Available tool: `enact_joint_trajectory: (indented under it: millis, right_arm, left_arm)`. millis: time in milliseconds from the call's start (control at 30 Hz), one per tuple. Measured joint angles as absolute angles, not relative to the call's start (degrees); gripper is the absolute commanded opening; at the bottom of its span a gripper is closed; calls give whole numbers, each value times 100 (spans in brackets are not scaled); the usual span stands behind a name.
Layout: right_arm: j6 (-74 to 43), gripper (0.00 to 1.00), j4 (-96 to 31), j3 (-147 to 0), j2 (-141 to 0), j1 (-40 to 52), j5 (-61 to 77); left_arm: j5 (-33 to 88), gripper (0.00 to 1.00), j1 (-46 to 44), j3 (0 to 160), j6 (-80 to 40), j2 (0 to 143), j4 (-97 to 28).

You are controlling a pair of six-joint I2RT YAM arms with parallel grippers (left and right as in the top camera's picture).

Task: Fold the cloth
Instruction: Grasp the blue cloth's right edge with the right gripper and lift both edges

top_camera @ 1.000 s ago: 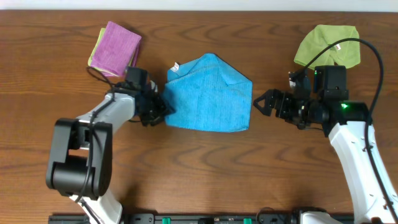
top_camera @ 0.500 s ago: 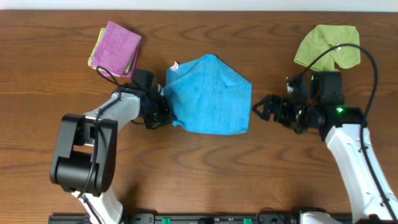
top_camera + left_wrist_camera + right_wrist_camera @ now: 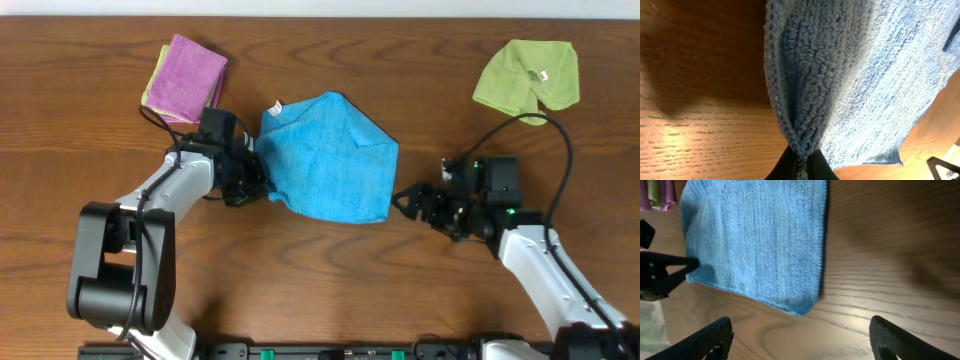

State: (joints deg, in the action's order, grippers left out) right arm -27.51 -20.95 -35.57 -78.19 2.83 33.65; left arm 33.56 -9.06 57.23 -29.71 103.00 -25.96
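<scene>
Bare table (image 3: 330, 275) lies on the robot's side of the cloth (image 3: 325, 160); purple cloth (image 3: 188, 72) and lime-green cloth (image 3: 520, 75) occupy far corners.

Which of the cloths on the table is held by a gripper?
The sky-blue cloth in the middle: the left gripper pinches its left edge. The purple cloth and the lime-green cloth lie with no gripper on them.

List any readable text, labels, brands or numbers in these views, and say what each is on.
No text can be read in any view.
White tag at the edge of the blue cloth: too small to read in the overhead view, and not visible in the wrist views.
Small pale tag on the lime-green cloth: too small to read.
</scene>
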Motion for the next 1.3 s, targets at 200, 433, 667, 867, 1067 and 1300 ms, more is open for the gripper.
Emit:
enact_joint_trajectory:
  millis: [200,433,667,867,1067,1300]
  right_arm:
    - [-3275,85,-1610,-3540,-8287,705,3269]
    - [-3675,83,-1127,-3557,-8945,969,3330]
    - [-3972,69,-497,-3671,-9356,1138,3597]
    - [-4088,1,-176,-3684,-9725,1295,3533]
    - [-3929,1,-134,-3649,-9795,1297,3387]
    - [-3710,1,-657,-3638,-8945,1258,3118]
  left_arm:
    - [3457,6,-908,5723,-2971,10300,-2600]
    - [3677,6,-906,5723,-2974,10300,-2609]
    - [3778,6,-910,5723,-2971,10300,-2659]
    - [3863,6,-913,5723,-2971,10300,-2665]
    - [3944,6,-913,5723,-2971,10300,-2668]
    - [4058,6,-917,5723,-2908,10029,-2749]
